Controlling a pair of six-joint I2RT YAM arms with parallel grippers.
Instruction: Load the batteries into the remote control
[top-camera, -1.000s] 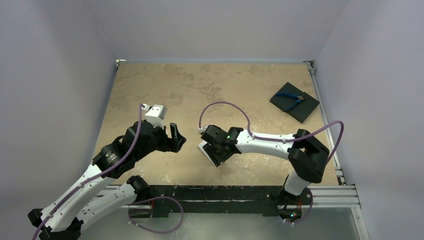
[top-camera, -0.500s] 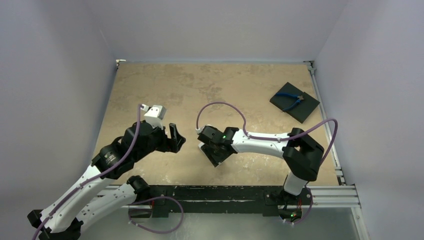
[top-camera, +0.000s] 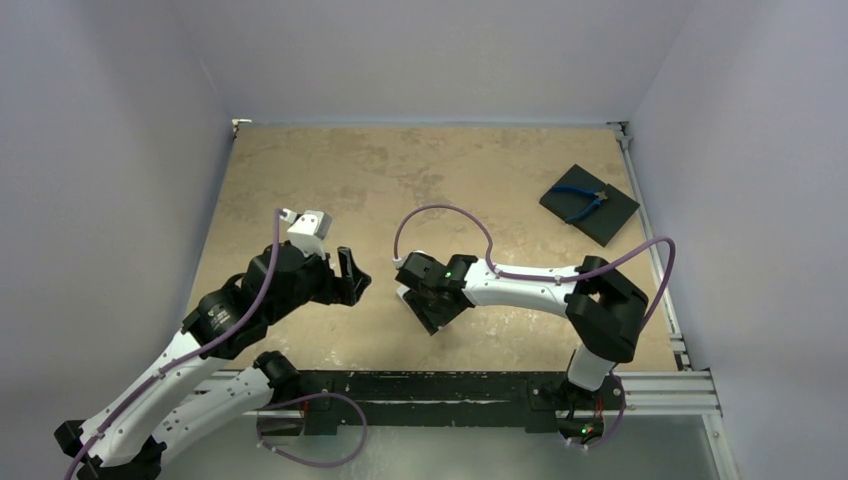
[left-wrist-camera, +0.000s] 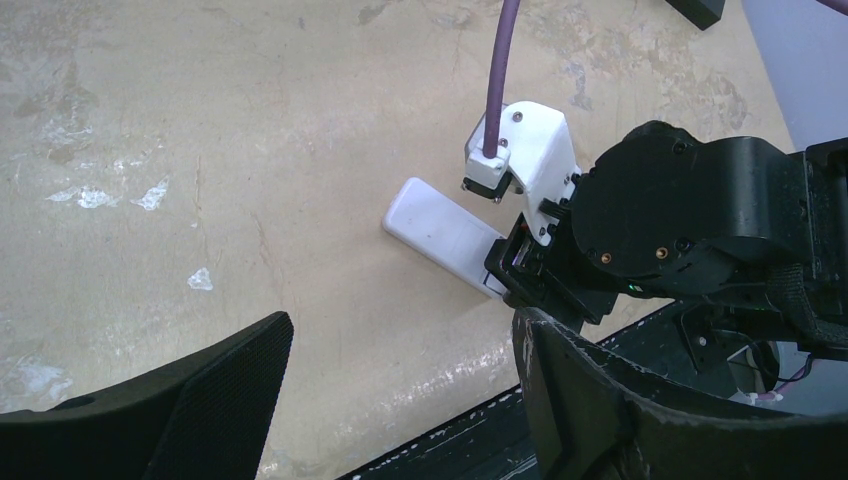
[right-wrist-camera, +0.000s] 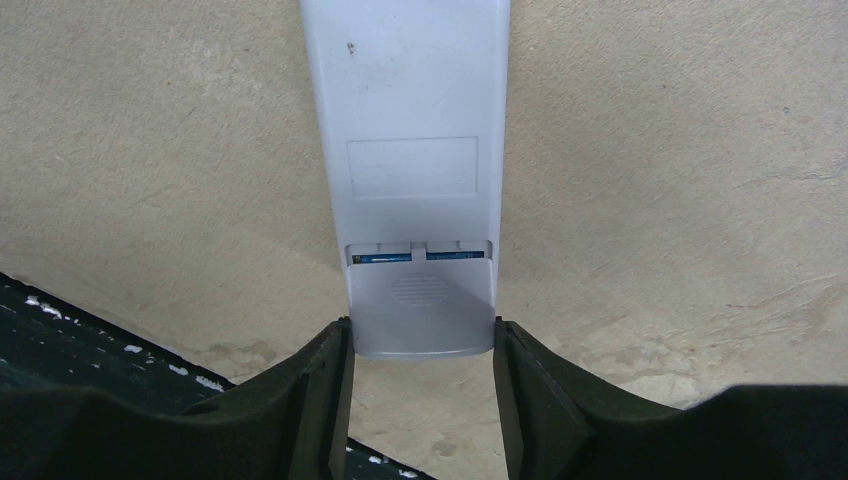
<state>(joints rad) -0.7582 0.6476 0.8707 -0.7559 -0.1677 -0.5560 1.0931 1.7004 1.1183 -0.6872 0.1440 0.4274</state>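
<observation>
Since a second ago the right arm has slid slightly leftward, its right gripper (right-wrist-camera: 422, 345) clamped on the near end of the remote control (right-wrist-camera: 410, 120), which lies back-up on the worktop (right-wrist-camera: 650, 150). Nearby, the left gripper (left-wrist-camera: 400, 335) hangs wide apart, holding nothing.

Batteries (right-wrist-camera: 380, 258) mostly hidden under cover (right-wrist-camera: 420, 312); remote control (right-wrist-camera: 410, 120) cropped at top edge.
</observation>
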